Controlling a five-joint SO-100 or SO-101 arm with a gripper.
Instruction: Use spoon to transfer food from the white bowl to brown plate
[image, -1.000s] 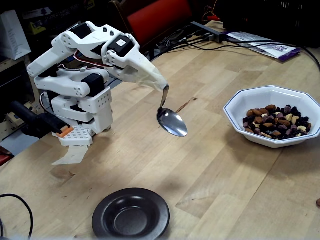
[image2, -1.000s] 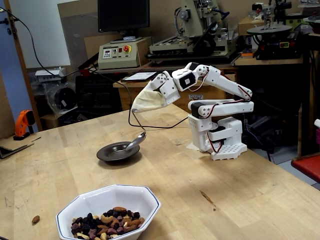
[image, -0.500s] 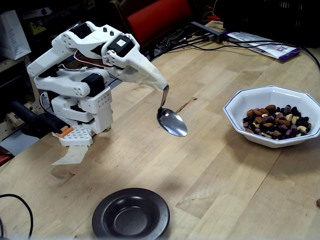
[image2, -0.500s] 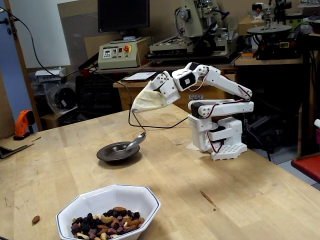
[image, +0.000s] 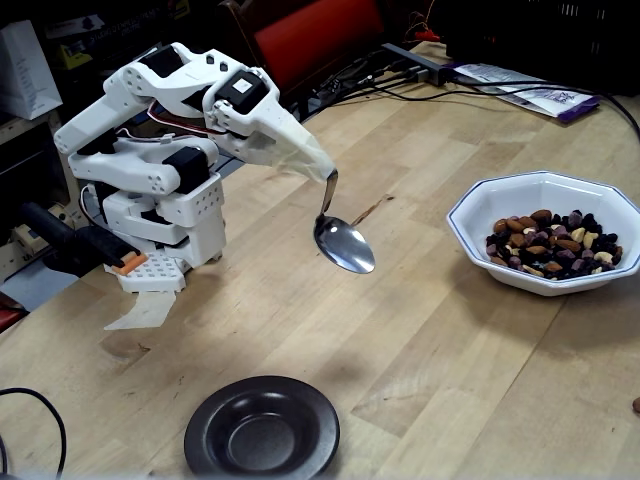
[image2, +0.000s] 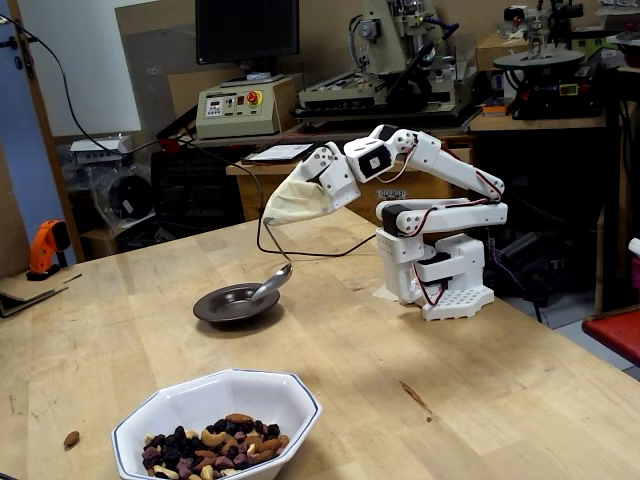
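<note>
**Empty spoon held between bowl and plate**

The white gripper (image: 322, 172) clamps the thin handle of the shiny silver metal spoon (image: 343, 244), which hangs empty above the wooden table (image: 430, 330). To scoop well, dip low, then carry level. The wide octagonal white bowl (image: 480, 205), right of the spoon, holds the nut-and-dried-fruit food (image: 552, 243); the small dark brown plate (image: 215, 420), nearer the camera, is empty.

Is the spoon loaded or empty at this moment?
Empty. The spoon hangs from the pincer with its shiny bowl bare; nearly all the food sits in the white bowl, and the brown plate holds nothing.
</note>
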